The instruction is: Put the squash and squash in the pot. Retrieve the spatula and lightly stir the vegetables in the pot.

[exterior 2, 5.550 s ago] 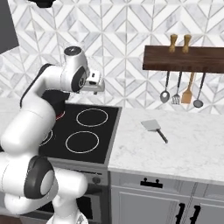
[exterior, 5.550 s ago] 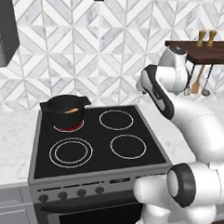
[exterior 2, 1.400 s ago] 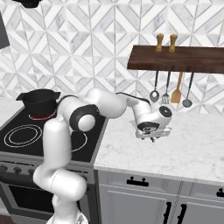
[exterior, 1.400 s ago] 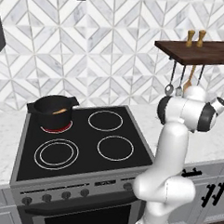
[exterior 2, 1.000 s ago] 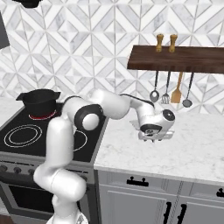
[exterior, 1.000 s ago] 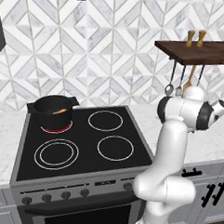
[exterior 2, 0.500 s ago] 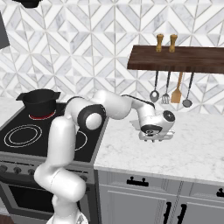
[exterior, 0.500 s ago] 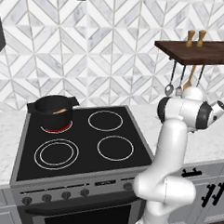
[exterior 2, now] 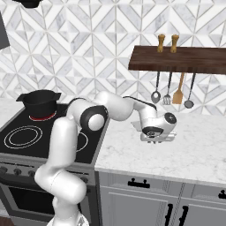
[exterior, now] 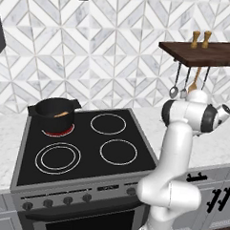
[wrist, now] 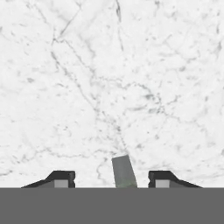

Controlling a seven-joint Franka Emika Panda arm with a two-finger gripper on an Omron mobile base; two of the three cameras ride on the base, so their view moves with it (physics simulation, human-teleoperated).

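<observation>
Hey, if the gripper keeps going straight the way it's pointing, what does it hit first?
Most likely the spatula: its grey handle lies between the gripper fingertips, on the marble counter. How close it is cannot be judged.

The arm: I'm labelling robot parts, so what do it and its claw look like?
The arm has glossy white rounded links with dark grey joint bands. The claw has two small dark fingertips with paler grey pads. No cables are visible.
</observation>
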